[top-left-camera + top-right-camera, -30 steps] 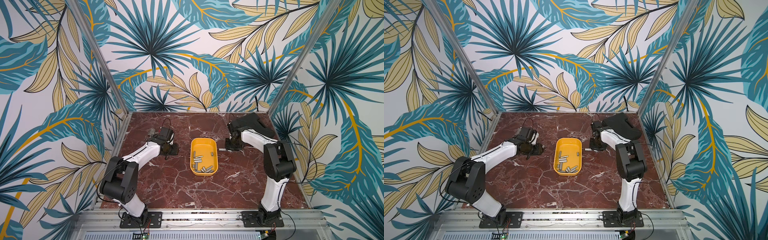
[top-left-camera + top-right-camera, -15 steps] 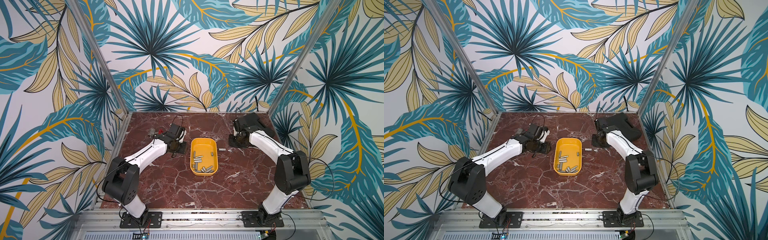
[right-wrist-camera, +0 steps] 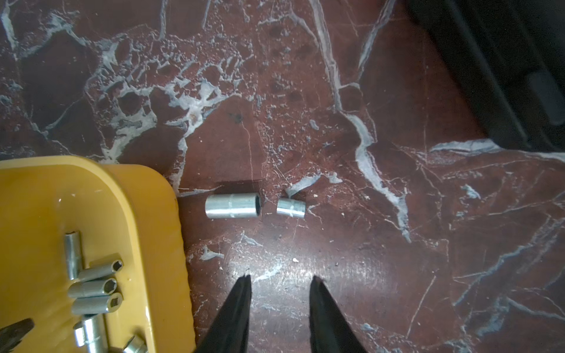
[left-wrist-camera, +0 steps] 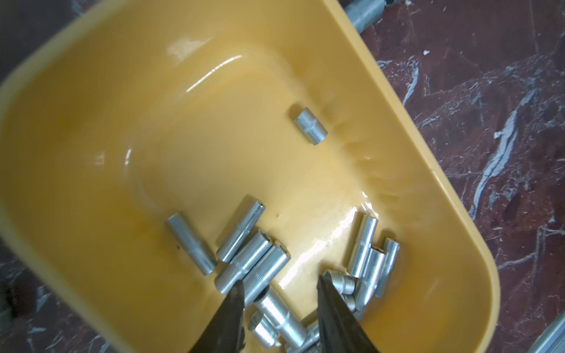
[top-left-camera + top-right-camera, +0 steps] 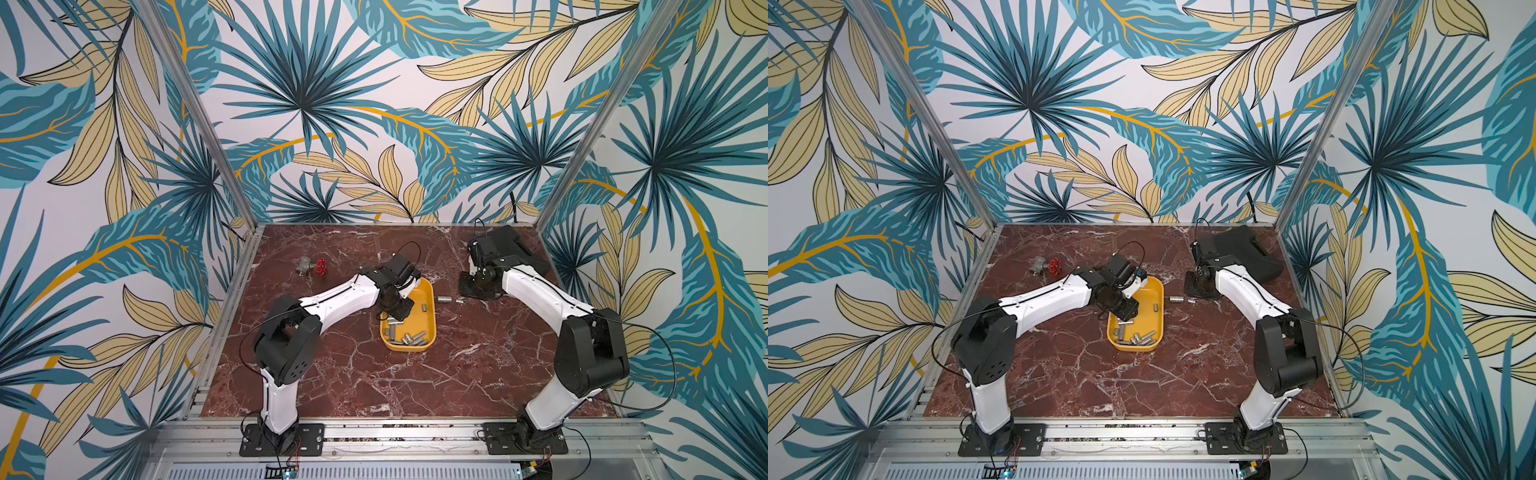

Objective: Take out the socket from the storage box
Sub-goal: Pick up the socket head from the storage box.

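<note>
The storage box [image 5: 419, 291] [image 5: 1148, 316] is a shallow yellow tray at mid table. Several silver sockets [image 5: 409, 338] [image 4: 253, 259] lie heaped at its near end, and a short socket [image 4: 310, 126] lies apart. My left gripper [image 5: 393, 321] [image 4: 282, 280] hangs open just above that heap, with nothing between its fingers. My right gripper [image 5: 468, 293] [image 3: 279, 278] stands open over bare marble, right of the box. Two sockets [image 3: 234, 206] [image 3: 291, 207] lie on the table just beyond its tips, end to end.
A flat black case [image 5: 511, 249] [image 3: 504, 61] lies at the back right, behind the right arm. A metal valve with a red handwheel [image 5: 311, 266] sits at the back left. The table is dark red marble [image 5: 374, 386].
My left arm swung right from the valve area to above the box, and its jaws narrowed. The right arm's elbow swung outward to the right while its gripper stayed beside the two table sockets.
</note>
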Controlling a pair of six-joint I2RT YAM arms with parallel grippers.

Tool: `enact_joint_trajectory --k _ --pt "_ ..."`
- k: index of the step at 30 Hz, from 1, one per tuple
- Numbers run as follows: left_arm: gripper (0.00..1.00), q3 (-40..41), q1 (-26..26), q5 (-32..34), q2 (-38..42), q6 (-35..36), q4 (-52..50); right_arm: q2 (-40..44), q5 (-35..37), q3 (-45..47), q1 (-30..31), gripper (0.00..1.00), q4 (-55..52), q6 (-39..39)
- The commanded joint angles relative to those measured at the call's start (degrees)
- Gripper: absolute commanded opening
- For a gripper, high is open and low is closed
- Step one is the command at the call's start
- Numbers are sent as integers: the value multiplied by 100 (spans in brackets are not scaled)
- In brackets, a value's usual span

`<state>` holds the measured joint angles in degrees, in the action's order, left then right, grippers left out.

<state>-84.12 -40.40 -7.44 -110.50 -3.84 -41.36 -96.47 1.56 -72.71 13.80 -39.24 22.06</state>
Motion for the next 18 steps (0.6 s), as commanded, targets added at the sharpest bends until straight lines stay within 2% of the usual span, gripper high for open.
enact_joint_trajectory --k 1,9,18 --pt "41 -437 -50 278 -269 141 -271 181 -68 167 -18 34 27 78" --pt "44 -737 -122 1031 -780 190 -249 207 -104 274 -18 34 99 96" --pt "41 -1196 -118 1039 -1333 426 -465 187 -123 305 -18 34 119 114"
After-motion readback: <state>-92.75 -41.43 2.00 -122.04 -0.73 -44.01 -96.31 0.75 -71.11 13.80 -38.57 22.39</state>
